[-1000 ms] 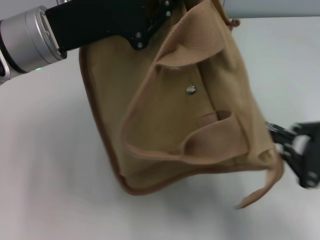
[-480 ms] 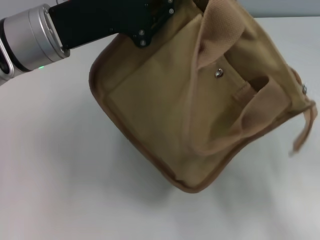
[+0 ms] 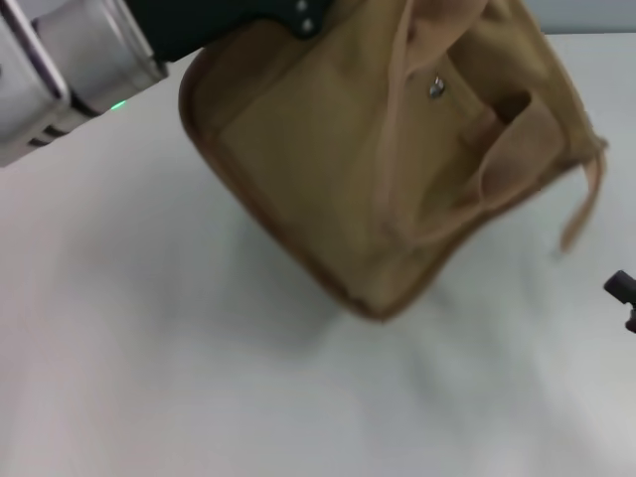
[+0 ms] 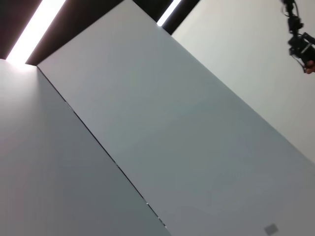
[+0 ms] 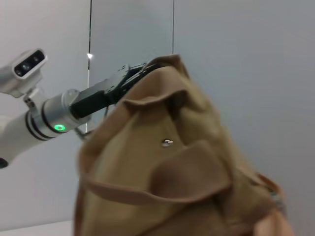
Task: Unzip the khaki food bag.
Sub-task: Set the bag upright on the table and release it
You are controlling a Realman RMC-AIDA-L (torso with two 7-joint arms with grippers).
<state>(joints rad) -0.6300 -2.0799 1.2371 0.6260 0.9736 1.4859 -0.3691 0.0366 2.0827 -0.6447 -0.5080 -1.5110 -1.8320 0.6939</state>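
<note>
Even, soft light; motion blur on the khaki food bag [image 3: 397, 169], faint shadow beneath

khaki food bag [image 3: 397, 169] above table [image 3: 149, 378], right tool [image 3: 622, 294] right

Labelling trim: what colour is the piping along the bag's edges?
Darker brown, against the tan khaki food bag. Clearest in the head view.

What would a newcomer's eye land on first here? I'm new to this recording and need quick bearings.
The khaki food bag dominates: it hangs tilted above the white table, held up at its top by the left gripper at the head view's upper left. Its metal snap glints on the front pocket, with a loose strap dangling alongside. The right gripper barely shows at the right edge, apart from the bag.
</note>
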